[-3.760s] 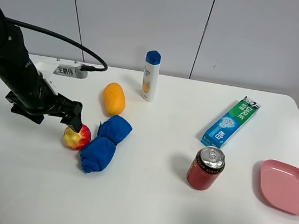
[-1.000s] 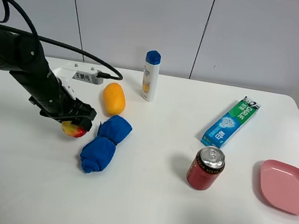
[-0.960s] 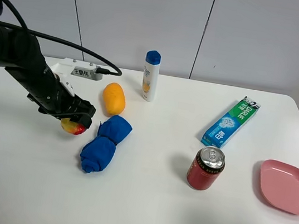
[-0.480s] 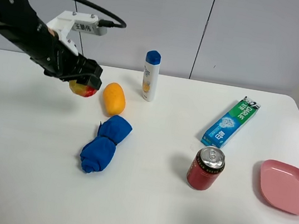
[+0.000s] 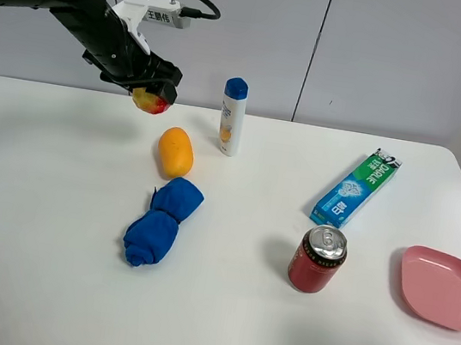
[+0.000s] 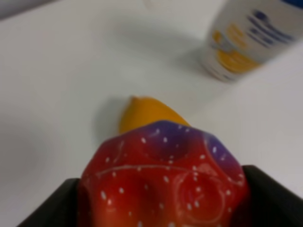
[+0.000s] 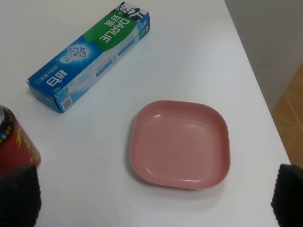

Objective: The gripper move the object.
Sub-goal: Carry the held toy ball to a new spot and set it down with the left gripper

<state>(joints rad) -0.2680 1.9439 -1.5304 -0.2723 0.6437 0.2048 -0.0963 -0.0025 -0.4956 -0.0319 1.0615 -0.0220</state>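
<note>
My left gripper (image 5: 149,91) is shut on the small round fruit (image 5: 151,103), red and yellow mottled, and holds it in the air near the back of the table, above and left of the orange mango (image 5: 175,151). In the left wrist view the fruit (image 6: 163,184) fills the foreground, red with a bluish patch, between the dark fingers (image 6: 52,208). My right gripper (image 7: 154,191) is open and empty over the table near the pink plate (image 7: 182,149); it does not show in the high view.
A blue rolled cloth (image 5: 160,221) lies in front of the mango. A shampoo bottle (image 5: 233,116) stands just right of the fruit. A toothpaste box (image 5: 356,187), a red can (image 5: 316,258) and the pink plate (image 5: 443,288) are on the right.
My left gripper has lifted the fruit from the table beside the blue cloth and carried it up, back and to the right, to above the mango. Everything else is unmoved.
</note>
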